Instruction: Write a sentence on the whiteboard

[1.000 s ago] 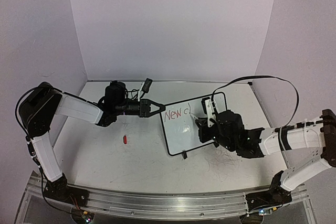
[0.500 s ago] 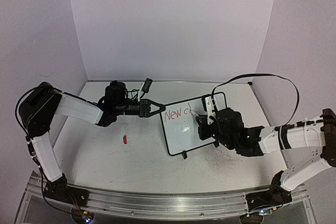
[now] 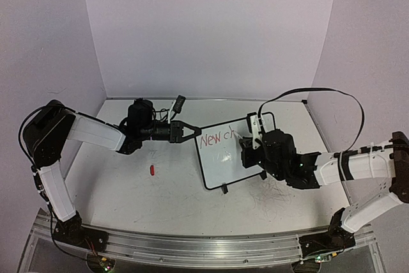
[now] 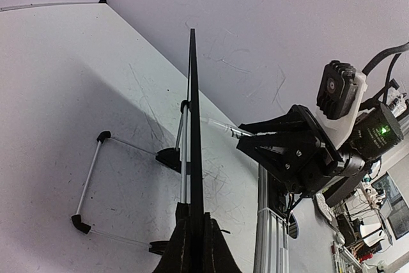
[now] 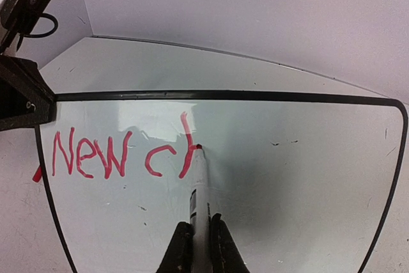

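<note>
While sentence stands barely begun, top view: whiteboard (image 3: pixel 220 161) at middle of desk (image 3: pixel 128 190), left claw (image 3: pixel 193 131) clamped on its left edge. Left wrist: board seen edge-on. Right wrist: right claw (image 5: pixel 200 234) pinching marker (image 5: pixel 199 187), tip on board just after red lettering (image 5: pixel 96 155) "New ch"; remaining words likely unwritten.

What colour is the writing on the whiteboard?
Red. The writing on the whiteboard shows best in the right wrist view.
</note>
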{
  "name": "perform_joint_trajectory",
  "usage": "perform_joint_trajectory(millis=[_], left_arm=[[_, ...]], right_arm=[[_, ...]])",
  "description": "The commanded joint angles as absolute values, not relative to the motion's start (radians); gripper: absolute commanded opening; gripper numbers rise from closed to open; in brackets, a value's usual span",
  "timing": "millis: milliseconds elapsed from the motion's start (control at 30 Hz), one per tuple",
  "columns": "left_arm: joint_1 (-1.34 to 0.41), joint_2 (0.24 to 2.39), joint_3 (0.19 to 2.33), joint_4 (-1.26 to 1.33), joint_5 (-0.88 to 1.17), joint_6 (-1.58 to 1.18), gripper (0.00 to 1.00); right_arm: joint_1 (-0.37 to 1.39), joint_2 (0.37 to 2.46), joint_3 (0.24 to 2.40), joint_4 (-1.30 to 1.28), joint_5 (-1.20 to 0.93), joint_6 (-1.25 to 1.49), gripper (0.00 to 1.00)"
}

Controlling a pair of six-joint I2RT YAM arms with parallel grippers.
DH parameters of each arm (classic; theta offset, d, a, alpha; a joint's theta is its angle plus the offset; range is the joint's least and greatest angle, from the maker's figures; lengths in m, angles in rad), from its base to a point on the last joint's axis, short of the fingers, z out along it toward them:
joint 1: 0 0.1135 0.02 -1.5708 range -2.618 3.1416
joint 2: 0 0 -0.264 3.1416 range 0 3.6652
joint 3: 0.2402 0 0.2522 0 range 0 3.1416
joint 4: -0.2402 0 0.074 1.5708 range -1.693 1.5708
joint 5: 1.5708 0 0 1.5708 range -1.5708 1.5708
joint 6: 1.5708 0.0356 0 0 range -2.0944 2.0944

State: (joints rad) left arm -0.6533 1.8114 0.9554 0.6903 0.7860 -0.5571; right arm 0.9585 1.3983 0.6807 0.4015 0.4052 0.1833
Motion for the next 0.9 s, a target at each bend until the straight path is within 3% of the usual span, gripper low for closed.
perform_joint_trajectory(millis=[0,867], left_arm=[[-0.657,1.81,0.971,0.654,0.823,-0.573,0.0],[-0.657,1.816,0.973,0.655,0.824,-0.573,0.0]], right_arm=[[0.949,1.394,0.698,0.363,0.435,0.213,0.0],[0.95,1.323,0.664,0.363,0.379,0.234,0.0]])
